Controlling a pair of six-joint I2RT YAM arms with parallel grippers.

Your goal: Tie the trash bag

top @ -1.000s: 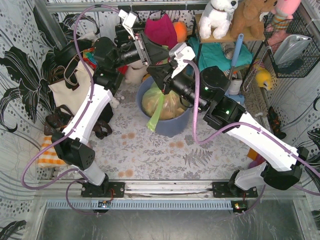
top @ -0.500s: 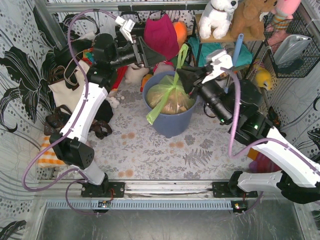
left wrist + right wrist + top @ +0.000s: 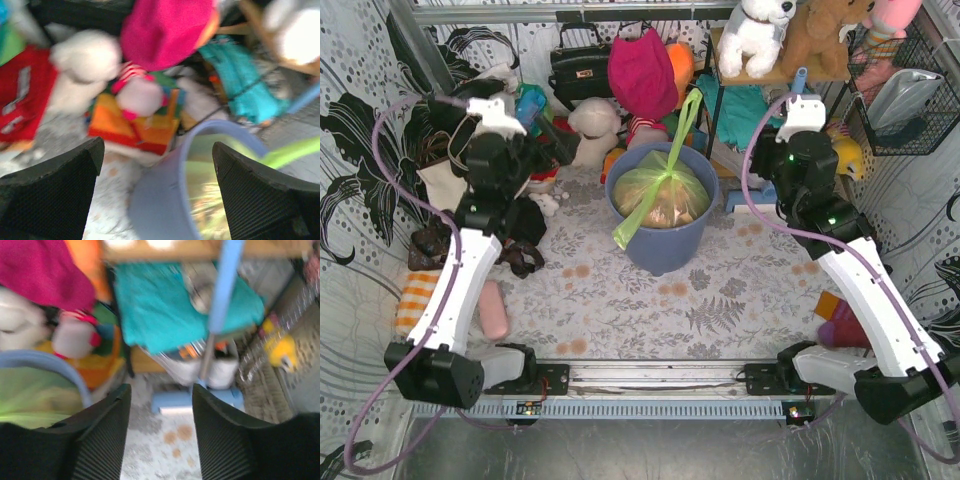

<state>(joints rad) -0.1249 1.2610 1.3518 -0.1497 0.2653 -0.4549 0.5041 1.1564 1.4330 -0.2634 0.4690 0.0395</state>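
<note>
Both arms have pulled clear of the trash bag point(image 3: 665, 197), which sits in the blue-grey bin point(image 3: 665, 250) at the upper centre of the overhead view, its neck gathered into a knot. One green tail stands up toward the top of the frame and another hangs over the bin's near-left rim.

A second ago the two wrists crowded over the bin and hid the top of the bag. Half a second ago the right one still hung just beside the upright tail. Now the left arm stands at the upper left of the frame and the right arm at the upper right — each well apart from the bin, which has not moved on the patterned table point(image 3: 620, 310).

The left gripper point(image 3: 155, 150) is spread wide with nothing between its pads. Its blurred wrist view looks past them at the bin's rim, the green plastic inside and a magenta bag point(image 3: 167, 30) behind.

The right gripper point(image 3: 160, 390) has its fingers parted more narrowly — also empty — with the bag at the lower left of its own view and a teal cloth point(image 3: 165, 305) beyond.
</note>
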